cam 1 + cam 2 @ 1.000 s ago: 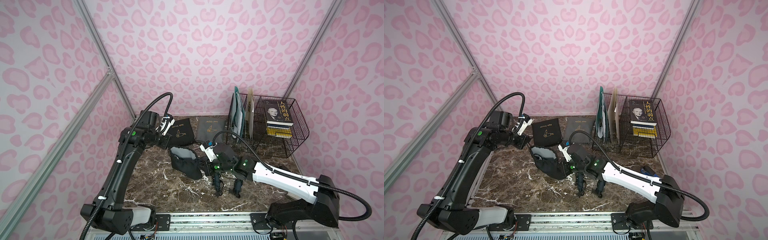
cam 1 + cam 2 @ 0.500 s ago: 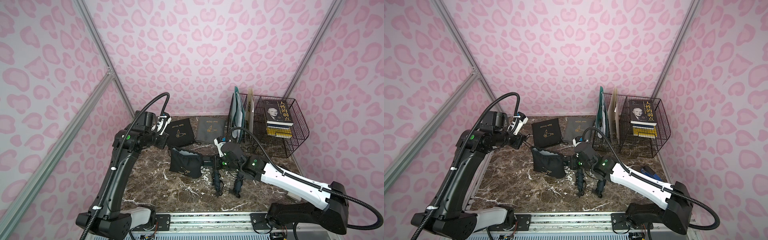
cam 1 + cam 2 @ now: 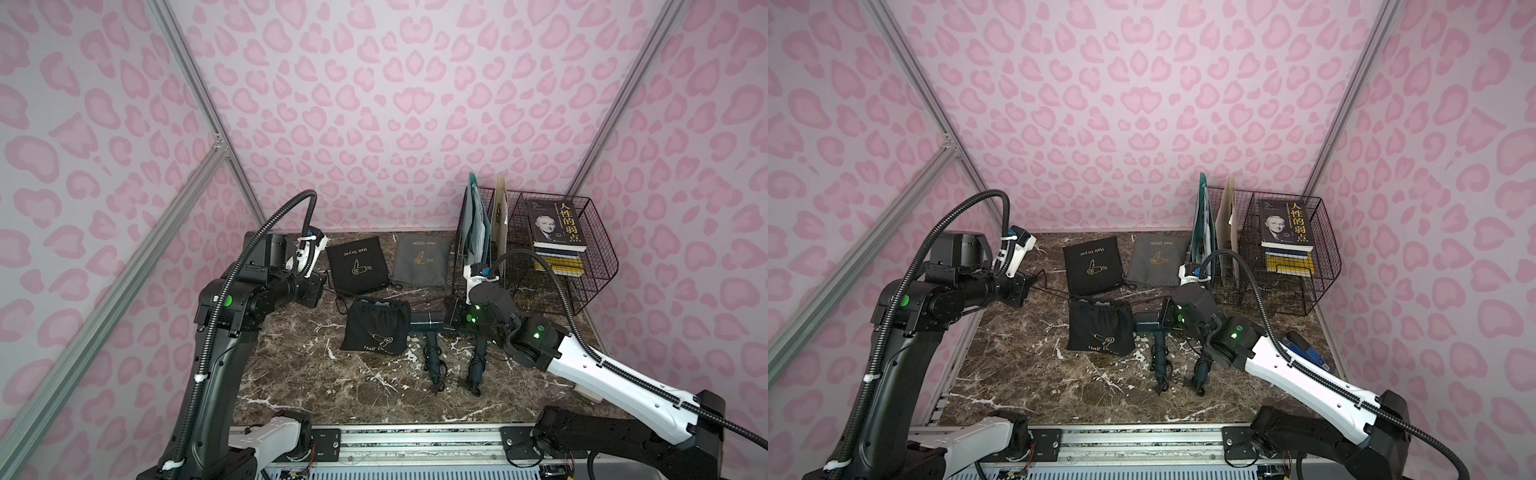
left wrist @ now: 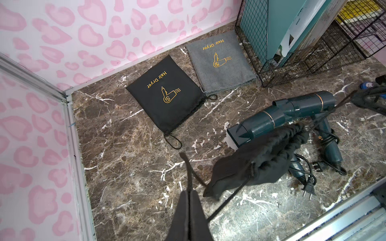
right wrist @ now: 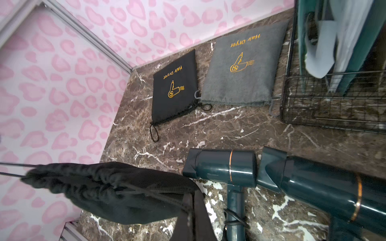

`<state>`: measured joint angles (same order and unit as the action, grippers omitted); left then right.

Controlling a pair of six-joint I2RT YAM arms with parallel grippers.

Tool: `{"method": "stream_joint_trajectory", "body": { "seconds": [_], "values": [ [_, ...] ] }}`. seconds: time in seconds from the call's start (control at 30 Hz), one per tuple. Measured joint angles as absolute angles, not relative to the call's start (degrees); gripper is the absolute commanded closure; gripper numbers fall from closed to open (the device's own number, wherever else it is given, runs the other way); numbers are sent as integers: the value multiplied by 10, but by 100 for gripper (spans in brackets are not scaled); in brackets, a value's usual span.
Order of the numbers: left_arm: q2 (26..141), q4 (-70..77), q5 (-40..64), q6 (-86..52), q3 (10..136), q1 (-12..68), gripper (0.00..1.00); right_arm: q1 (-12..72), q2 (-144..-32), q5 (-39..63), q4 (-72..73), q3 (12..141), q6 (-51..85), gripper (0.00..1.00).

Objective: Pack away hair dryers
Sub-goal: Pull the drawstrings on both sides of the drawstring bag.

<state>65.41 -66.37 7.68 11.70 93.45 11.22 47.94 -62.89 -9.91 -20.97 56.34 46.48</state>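
Two dark teal hair dryers (image 3: 429, 322) (image 3: 478, 358) lie side by side on the marble table, cords bundled round their handles. Both show in the left wrist view (image 4: 263, 123) (image 4: 303, 104) and the right wrist view (image 5: 223, 169) (image 5: 325, 187). To their left sits a bulging black pouch (image 3: 376, 328) with a gathered mouth. Its contents are hidden. My left gripper (image 4: 189, 191) is shut on one drawstring (image 4: 186, 167), up and left of the pouch (image 4: 261, 162). My right gripper (image 5: 192, 195) is shut on the opposite drawstring, beside the pouch (image 5: 114, 194) and over the dryers' barrels.
A flat black pouch (image 3: 358, 264) and a flat grey pouch (image 3: 424, 259) lie at the back. A wire rack (image 3: 582, 266) with books and upright folders (image 3: 476, 224) fills the back right. A blue object (image 3: 1304, 349) lies by the right wall. Pink walls close in on three sides.
The pouch was tilted up with its mouth open; now it sits lower with the mouth drawn together. My right gripper has moved right, away from the pouch. The left gripper has shifted only slightly.
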Motion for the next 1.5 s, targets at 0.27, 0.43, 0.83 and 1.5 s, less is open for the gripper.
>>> {"method": "stream_joint_trajectory", "body": {
  "seconds": [0.27, 0.43, 0.83, 1.5],
  "values": [
    [636, -672, 73, 132, 926, 78, 98, 424, -583, -88, -208, 556, 479, 100],
    [632, -671, 75, 138, 904, 65, 98, 414, -580, -74, -208, 557, 477, 100],
    [635, -659, 73, 174, 889, 48, 98, 368, -558, -48, -209, 545, 471, 100],
    [630, -601, -19, 300, 857, 30, 98, 307, -531, -39, -222, 525, 459, 100]
  ]
}}
